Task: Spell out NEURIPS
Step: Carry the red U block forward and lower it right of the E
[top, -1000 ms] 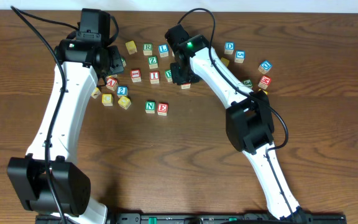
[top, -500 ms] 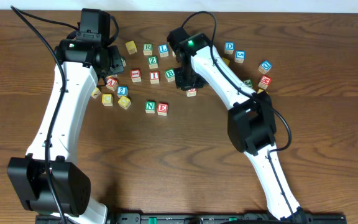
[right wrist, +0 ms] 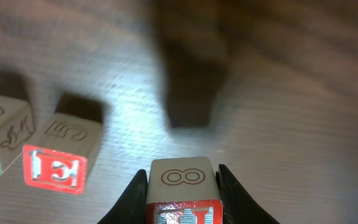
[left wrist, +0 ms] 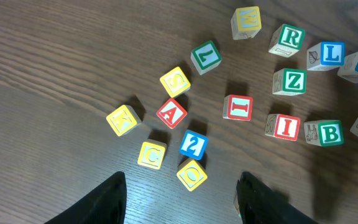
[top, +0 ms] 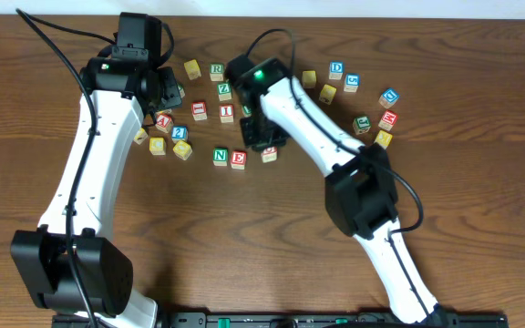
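A small pale wooden cube [right wrist: 182, 180], square-edged, with an outlined 8 stamped on its bare upper face and a red-bordered face below, sits pinched between the two dark, smooth fingers [right wrist: 135, 194] of the right end effector [right wrist: 182, 193], which is closed on it. In the overhead view it sits near the middle of the frame, just right of the red-bordered E cube [top: 239, 158]. That cube stands just beside the green-bordered N cube [top: 220, 156], so the three make a short row. I cannot tell whether the held cube touches the surface [top: 481, 237], a dark brown board with fine streaked grain.

The right wrist view shows the E cube's matte, unpainted sides with embossed figures.

In the left wrist view more cubes of the same make lie scattered, well apart from the row. The green-bordered R cube [left wrist: 289, 38] is at the upper right. The red-bordered I cube [left wrist: 288, 126] is right of centre, just beside a green-bordered B cube [left wrist: 330, 133]. A green-bordered Z cube [left wrist: 295, 81] lies between R and I, and another red-bordered I cube [left wrist: 238, 107] is left of that I. Left of centre cluster a yellow S cube [left wrist: 174, 81], a red A cube [left wrist: 171, 112], a blue 2 cube [left wrist: 194, 144] and a yellow O cube [left wrist: 192, 174].

The left end effector [left wrist: 182, 199] shows as two black, rounded fingers at the bottom edge. They are spread wide with nothing between them, just below the O cube.
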